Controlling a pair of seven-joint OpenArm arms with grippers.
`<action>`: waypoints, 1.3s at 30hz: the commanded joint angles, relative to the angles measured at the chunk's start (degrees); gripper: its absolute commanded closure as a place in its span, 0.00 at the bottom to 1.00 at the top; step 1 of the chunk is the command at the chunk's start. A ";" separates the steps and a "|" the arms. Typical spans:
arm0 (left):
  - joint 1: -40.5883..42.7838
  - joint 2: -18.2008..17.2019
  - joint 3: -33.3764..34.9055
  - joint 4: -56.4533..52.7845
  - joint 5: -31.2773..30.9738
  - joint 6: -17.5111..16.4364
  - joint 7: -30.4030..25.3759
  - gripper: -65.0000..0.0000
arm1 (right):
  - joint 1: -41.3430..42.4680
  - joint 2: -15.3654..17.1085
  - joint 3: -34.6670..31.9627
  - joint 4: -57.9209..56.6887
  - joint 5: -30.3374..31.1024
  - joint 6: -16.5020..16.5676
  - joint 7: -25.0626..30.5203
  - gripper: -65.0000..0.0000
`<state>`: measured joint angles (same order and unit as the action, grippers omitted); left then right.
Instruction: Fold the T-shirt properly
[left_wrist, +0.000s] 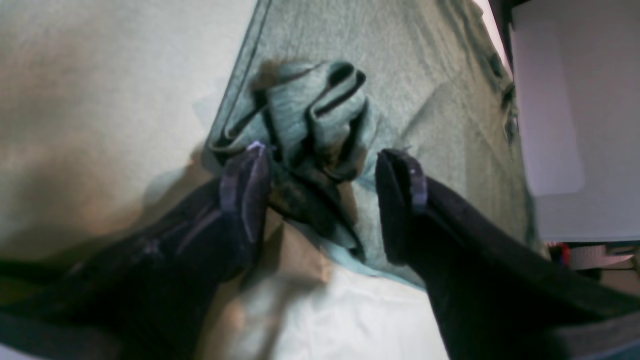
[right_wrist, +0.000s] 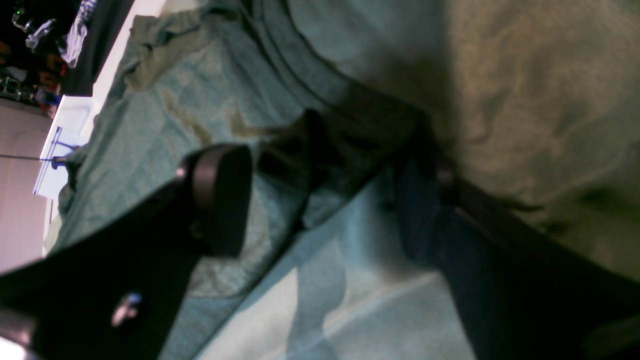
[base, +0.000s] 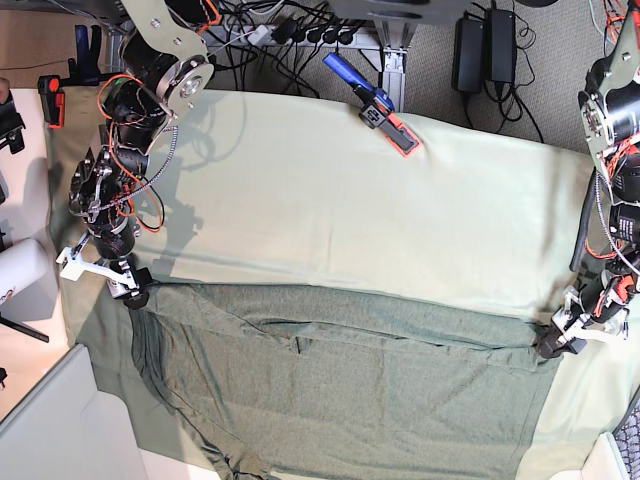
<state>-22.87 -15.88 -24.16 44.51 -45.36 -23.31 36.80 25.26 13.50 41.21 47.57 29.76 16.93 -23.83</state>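
The dark olive T-shirt (base: 350, 390) lies spread across the near half of the table, its upper hem a straight line from left to right. My left gripper (base: 553, 345) is at the shirt's right upper corner. In the left wrist view it (left_wrist: 322, 175) is open, with a bunched fold of the shirt (left_wrist: 315, 115) between and just ahead of its fingertips. My right gripper (base: 135, 295) is at the shirt's left upper corner. In the right wrist view it (right_wrist: 325, 200) is open, and its fingers straddle the folded edge of the shirt (right_wrist: 210, 80).
The mint-green table cloth (base: 350, 200) covers the far half of the table. A blue and red clamp (base: 385, 108) lies at its back edge, with cables and power bricks (base: 485, 45) behind. A white panel (base: 50, 420) stands at the front left.
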 joint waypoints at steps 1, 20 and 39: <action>-0.94 -1.20 -0.96 0.70 1.14 1.70 -0.48 0.43 | 1.20 0.96 -0.09 0.83 0.22 0.90 0.42 0.32; -0.94 -2.91 -3.08 7.43 4.94 1.70 0.72 0.43 | 1.18 0.94 -0.09 0.83 0.22 0.92 -0.46 0.32; 0.61 -1.88 0.26 9.90 10.45 4.96 -0.33 0.43 | 1.20 0.94 -2.62 0.83 0.24 0.90 -0.57 0.32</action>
<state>-20.78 -17.21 -23.94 53.54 -34.17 -18.31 37.23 25.26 13.63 38.68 47.57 29.61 16.93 -24.34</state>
